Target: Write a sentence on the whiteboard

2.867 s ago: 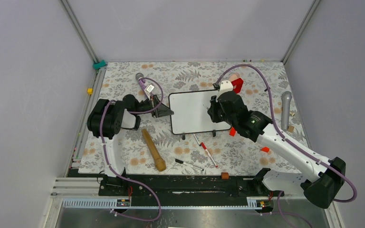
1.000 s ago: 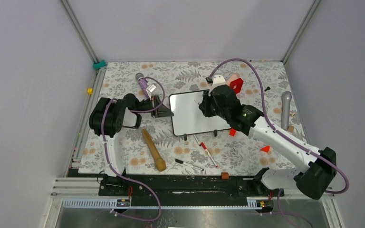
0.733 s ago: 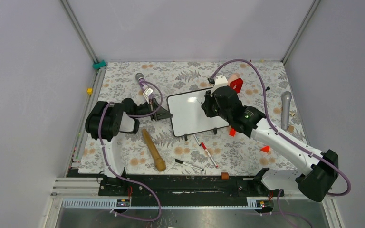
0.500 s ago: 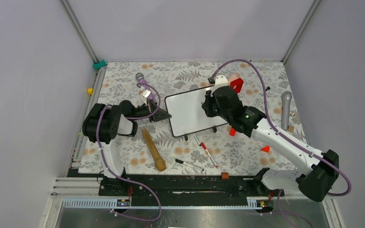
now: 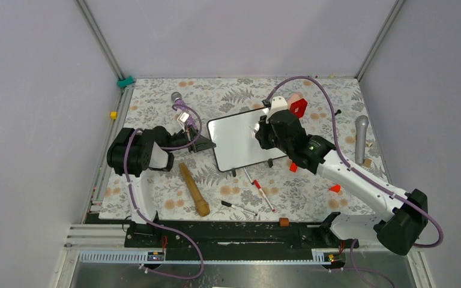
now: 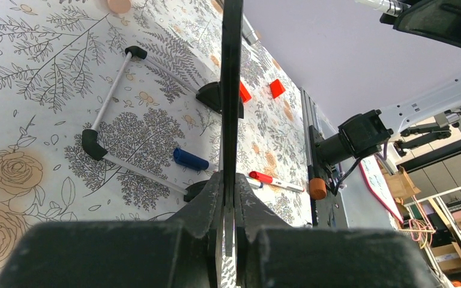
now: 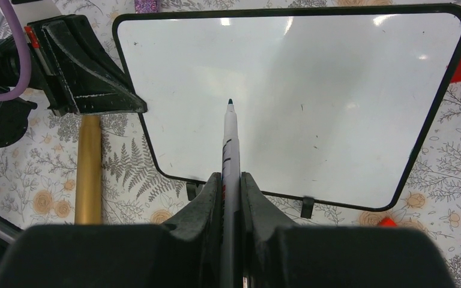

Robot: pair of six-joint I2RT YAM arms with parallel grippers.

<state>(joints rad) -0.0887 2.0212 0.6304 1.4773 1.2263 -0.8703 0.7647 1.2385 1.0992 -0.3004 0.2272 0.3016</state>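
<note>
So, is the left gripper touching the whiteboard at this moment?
Touching. The left wrist view shows the left gripper shut on the whiteboard, whose thin black edge runs straight between its closed jaws.

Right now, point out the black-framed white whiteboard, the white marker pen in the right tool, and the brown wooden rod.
Black-framed white whiteboard (image 7: 312,102): right wrist view, bare writing surface.
White marker pen (image 7: 230,147): right wrist view, mid-barrel.
Brown wooden rod (image 5: 193,189): top external view, mid-shaft.
</note>
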